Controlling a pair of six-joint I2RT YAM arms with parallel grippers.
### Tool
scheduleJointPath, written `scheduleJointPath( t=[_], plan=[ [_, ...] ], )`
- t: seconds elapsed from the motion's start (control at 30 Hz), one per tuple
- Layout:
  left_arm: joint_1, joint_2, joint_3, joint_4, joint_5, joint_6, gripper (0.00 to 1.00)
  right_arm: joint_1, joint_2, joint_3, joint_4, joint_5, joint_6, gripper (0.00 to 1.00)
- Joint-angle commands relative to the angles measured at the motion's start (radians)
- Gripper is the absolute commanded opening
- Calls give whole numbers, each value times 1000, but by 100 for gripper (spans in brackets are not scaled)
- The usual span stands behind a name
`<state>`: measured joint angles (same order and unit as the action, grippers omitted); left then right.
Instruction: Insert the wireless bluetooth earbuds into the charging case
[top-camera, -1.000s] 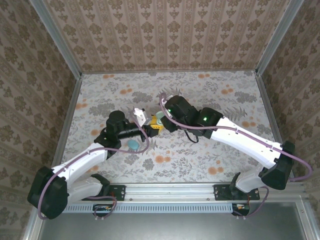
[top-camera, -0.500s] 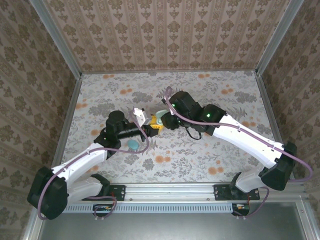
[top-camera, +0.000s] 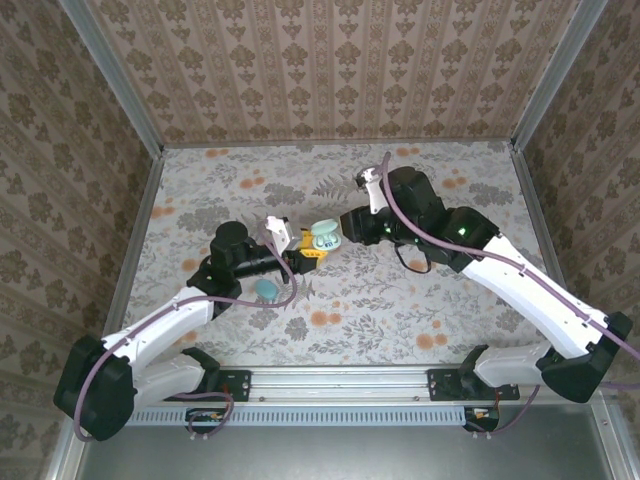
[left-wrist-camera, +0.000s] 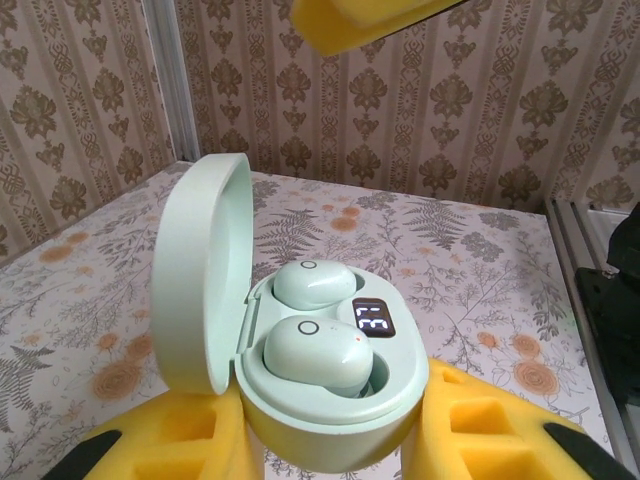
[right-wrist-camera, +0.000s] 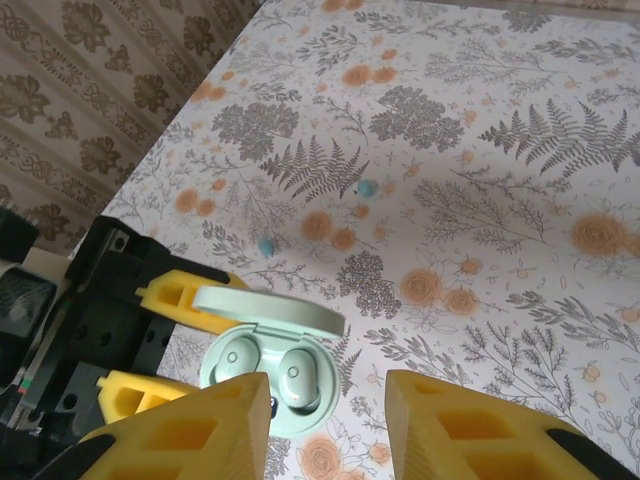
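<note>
Earbuds (left-wrist-camera: 318, 345), 2 of them, sit in their wells in the case (left-wrist-camera: 330, 430), lid (left-wrist-camera: 200, 270) up, clamped between the left tool's (top-camera: 305, 252) fingers. Right tool (right-wrist-camera: 325, 410) hangs above it, jaws apart, empty. Probably only lid closing remains.

Left wrist view, 6 o'clock: bottom of case (left-wrist-camera: 335, 440) just in view, flanks hidden behind left fingers (left-wrist-camera: 180, 445). 12 o'clock: yellow piece (left-wrist-camera: 370, 20) cropped above, owner not tellable. Right wrist view, 6 o'clock: right fingers (right-wrist-camera: 470, 425) cropped; near rim of case hidden behind the 7 o'clock one. Teal specks (right-wrist-camera: 367, 187): too small to identify.
</note>
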<state>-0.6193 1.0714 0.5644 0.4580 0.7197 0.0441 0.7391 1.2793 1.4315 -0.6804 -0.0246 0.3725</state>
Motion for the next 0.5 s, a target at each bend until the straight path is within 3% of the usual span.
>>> scheduleJointPath(
  t=[0.0,0.2,0.47],
  plan=[
    [4,-4,36,39,48,-18,4,-22,37,32,14,-58,37,37],
    [-11,-1,63,-10,99,14,5,-74,106,57,51,-146,82,38],
    [-17,5,72,-19,88,7,5,-78,168,38,55,-283,96,41]
  ],
)
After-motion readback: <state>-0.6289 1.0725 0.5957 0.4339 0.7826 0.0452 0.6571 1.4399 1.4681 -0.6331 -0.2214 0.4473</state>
